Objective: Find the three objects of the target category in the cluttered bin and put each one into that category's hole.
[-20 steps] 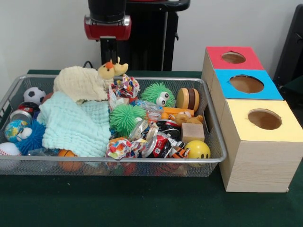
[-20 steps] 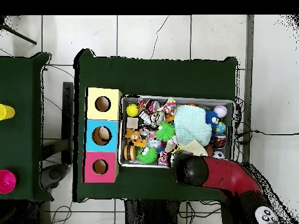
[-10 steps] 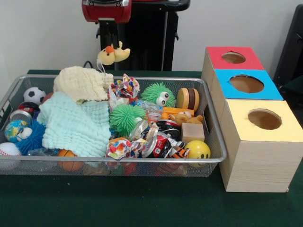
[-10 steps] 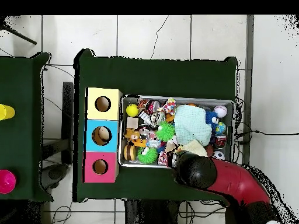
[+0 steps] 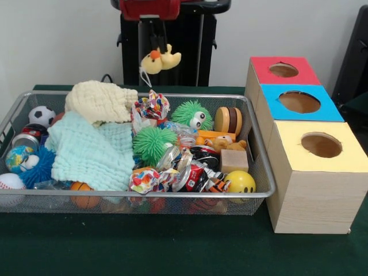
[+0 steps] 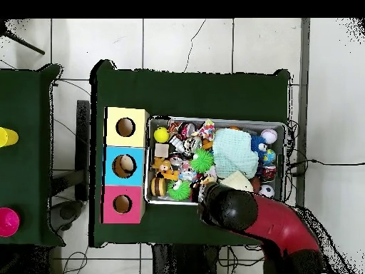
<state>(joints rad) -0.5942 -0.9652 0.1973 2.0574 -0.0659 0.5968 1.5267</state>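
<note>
One yellow duck toy (image 5: 160,60) hangs in the air, clamped in the fingers (image 5: 154,35).
It hangs above the far rim of the wire bin (image 5: 258,172), left of the pink, blue and yellow boxes (image 5: 301,103) on the table (image 5: 172,247).

Glossy red arm (image 6: 274,222); rounded black wrist (image 6: 229,207)

We see a small yellow plush duck (image 5: 160,60) with an orange beak hanging in the air above the wire bin's (image 5: 253,144) twelve o'clock rim.
</note>
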